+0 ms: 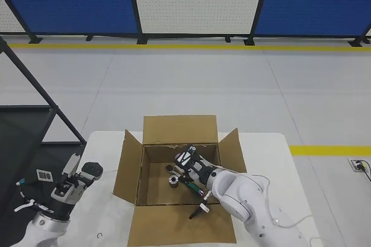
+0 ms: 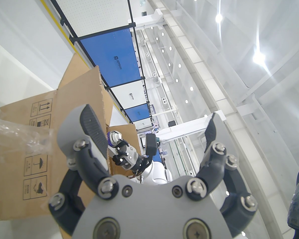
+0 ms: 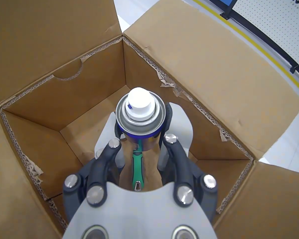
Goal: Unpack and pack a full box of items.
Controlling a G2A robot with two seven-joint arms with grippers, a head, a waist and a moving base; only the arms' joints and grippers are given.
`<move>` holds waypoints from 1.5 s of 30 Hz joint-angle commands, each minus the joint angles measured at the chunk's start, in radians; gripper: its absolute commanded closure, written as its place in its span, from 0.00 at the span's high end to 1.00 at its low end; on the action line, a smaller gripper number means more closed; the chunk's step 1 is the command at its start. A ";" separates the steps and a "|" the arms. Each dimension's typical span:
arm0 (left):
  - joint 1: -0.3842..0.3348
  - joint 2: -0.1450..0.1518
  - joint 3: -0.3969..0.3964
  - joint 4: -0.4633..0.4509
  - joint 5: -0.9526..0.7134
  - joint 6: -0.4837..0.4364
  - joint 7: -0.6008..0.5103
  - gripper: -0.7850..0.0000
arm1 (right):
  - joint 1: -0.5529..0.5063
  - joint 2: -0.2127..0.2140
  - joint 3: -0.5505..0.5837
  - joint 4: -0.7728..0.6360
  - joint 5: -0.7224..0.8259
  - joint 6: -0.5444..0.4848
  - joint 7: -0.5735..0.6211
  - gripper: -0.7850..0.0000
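An open cardboard box stands on the white table, its flaps spread. My right gripper is inside it, shut on a spray can with a blue body, silver rim and white nozzle, held upright above the box floor. The same spray can shows far off past the box wall. On the box floor lie a green-handled tool, a metal cylinder and a dark ring. My left gripper hangs open and empty left of the box, fingers pointing up.
A black frame and dark mat stand at the table's left. A crumpled clear plastic film lies against the box's left side. Blue and white partition panels line the far floor behind a yellow stripe.
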 commanded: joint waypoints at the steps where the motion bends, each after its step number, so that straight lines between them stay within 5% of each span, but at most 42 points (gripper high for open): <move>1: 0.000 0.000 0.000 0.000 0.000 0.000 0.000 1.00 | 0.000 0.000 0.000 0.000 0.000 0.000 0.000 0.00; 8: 0.000 0.000 0.000 0.000 0.000 0.000 0.000 1.00 | 0.021 -0.018 -0.034 0.056 0.001 0.053 0.029 0.00; 22: 0.000 0.000 0.000 0.000 0.000 0.000 0.000 1.00 | 0.207 -0.127 -0.182 0.391 0.031 0.253 0.082 0.00; 37: 0.000 0.000 0.000 0.000 0.000 0.000 0.000 1.00 | 0.256 -0.180 -0.200 0.526 0.043 0.247 0.092 0.00; 45: 0.000 0.000 0.000 0.000 0.000 0.000 0.000 1.00 | 0.255 -0.191 -0.185 0.555 0.033 0.237 0.091 0.26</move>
